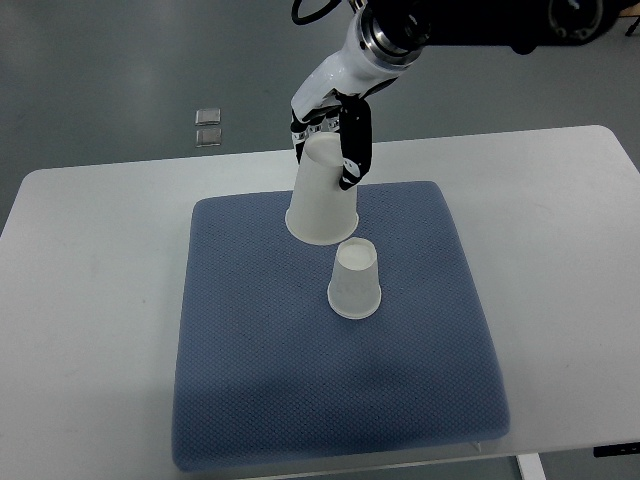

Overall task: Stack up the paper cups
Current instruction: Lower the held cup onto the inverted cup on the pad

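A white paper cup stands upside down near the middle of the blue mat. A second white paper cup, also mouth down and slightly tilted, is held just behind and to the left of it, its rim well above the mat. My right hand is shut on this second cup's upper end, with black fingers wrapped down its side. The arm reaches in from the top right. The two cups sit apart, nearly touching in the picture.
The blue mat lies on a white table. Two small clear square pieces lie on the grey floor beyond the table's far edge.
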Action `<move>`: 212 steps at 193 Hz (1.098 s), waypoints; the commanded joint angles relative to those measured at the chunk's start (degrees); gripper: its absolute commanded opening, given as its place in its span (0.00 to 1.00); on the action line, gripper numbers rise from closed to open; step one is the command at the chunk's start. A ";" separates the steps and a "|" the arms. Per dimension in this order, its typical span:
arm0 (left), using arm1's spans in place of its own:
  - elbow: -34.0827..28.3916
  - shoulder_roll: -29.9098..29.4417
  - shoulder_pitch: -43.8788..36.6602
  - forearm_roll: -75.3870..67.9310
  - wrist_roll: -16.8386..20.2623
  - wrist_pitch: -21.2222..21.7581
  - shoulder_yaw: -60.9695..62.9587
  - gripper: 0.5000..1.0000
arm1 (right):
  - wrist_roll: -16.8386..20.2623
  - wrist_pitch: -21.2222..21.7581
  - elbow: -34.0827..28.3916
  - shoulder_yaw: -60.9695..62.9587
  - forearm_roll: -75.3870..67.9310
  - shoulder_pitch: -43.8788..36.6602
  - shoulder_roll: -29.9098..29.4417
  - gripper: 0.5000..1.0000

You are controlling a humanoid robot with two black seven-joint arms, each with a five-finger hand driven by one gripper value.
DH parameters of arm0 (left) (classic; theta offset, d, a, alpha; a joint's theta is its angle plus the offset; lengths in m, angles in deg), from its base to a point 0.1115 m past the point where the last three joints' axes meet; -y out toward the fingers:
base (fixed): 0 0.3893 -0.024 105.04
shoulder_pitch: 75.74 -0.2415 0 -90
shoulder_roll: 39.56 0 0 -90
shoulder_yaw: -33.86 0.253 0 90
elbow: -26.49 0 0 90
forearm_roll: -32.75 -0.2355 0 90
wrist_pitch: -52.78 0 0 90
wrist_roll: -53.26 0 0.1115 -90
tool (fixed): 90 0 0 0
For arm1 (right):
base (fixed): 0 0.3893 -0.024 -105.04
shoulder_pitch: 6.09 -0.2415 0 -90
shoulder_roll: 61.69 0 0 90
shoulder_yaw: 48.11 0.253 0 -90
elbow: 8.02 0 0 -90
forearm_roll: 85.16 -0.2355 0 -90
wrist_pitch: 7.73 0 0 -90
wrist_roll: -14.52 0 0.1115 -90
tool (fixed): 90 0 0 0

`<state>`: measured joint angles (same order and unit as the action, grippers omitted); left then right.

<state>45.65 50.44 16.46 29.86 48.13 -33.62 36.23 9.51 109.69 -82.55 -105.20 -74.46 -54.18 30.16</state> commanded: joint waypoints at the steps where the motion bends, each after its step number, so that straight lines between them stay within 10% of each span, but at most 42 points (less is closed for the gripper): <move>1: 0.00 0.00 0.00 -0.01 -0.05 0.00 0.00 1.00 | 0.18 -1.15 -0.01 -0.48 0.12 0.89 -0.17 0.34; 212: -0.26 0.00 0.00 -0.01 -0.05 0.00 0.00 1.00 | 0.62 -9.32 -5.37 -5.58 0.91 5.55 -1.67 0.34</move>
<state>45.39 50.44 16.46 29.86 48.12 -33.61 36.23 10.13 100.70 -87.55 -110.87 -73.39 -48.87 28.44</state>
